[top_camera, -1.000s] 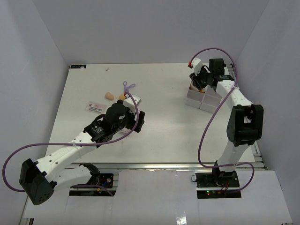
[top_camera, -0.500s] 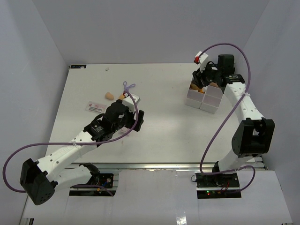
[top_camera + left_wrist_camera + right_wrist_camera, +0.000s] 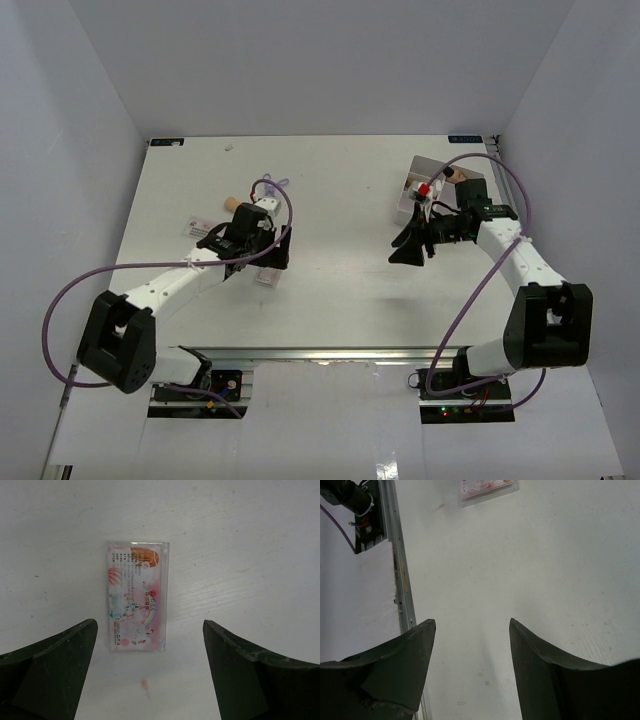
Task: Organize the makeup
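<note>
The left gripper [image 3: 150, 680] is holding its dark, matte, wedge-shaped fingers [image 3: 55, 665] spread wide. It is hovering over the pink packet [image 3: 137, 596], a flat glossy rectangle with clear edges lying at frame centre on the white table [image 3: 240, 540]. Its arm is stretching forward and low. The right gripper [image 3: 470, 670] is likewise showing parted fingers, pinching nothing, over bare table. Its arm is folding back beside the white tray [image 3: 428, 170] at upper right.

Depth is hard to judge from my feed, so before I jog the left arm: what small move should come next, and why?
Probably lower the left gripper straight down over the pink packet. Its jaws stand wide open, the packet lies flat on the table between them with its short side across the gap, and nothing is held yet.
</note>
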Controlling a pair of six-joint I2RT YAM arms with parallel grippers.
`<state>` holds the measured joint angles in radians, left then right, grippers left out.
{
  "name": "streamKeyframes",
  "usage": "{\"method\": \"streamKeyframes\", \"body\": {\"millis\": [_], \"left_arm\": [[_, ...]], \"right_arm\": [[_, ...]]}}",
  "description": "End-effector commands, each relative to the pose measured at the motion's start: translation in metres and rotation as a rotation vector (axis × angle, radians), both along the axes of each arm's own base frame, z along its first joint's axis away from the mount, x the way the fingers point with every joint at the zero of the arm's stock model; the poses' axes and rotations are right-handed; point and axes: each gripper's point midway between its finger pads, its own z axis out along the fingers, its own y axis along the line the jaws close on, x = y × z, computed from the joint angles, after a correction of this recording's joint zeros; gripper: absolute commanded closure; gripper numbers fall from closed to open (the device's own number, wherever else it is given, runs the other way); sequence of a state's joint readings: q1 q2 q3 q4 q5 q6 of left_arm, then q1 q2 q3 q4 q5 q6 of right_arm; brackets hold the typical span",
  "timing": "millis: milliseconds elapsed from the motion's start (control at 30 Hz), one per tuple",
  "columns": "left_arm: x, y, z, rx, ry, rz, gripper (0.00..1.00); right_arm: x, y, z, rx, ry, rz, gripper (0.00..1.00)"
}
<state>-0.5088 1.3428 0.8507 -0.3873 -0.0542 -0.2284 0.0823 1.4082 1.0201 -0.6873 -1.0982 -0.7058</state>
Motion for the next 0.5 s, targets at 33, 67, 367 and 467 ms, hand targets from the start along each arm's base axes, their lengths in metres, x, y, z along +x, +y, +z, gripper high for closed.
{"method": "streamKeyframes", "body": {"millis": [33,67,367,467], "left_arm": [[0.004,0.003,-0.019,0.053,0.109,0.058,0.02],[0.003,0.005,-0.028,0.075,0.135,0.063,0.02],[0.006,0.012,-0.057,0.168,0.214,0.082,0.02],[0.008,0.013,-0.061,0.186,0.225,0.083,0.02]], "right_arm": [[-0.008,0.002,0.036,0.088,-0.121,0.013,0.29],[-0.007,0.001,0.036,0.084,-0.126,0.007,0.29],[-0.011,0.001,0.037,0.095,-0.128,0.008,0.27],[-0.012,0.001,0.038,0.102,-0.13,0.011,0.26]]}}
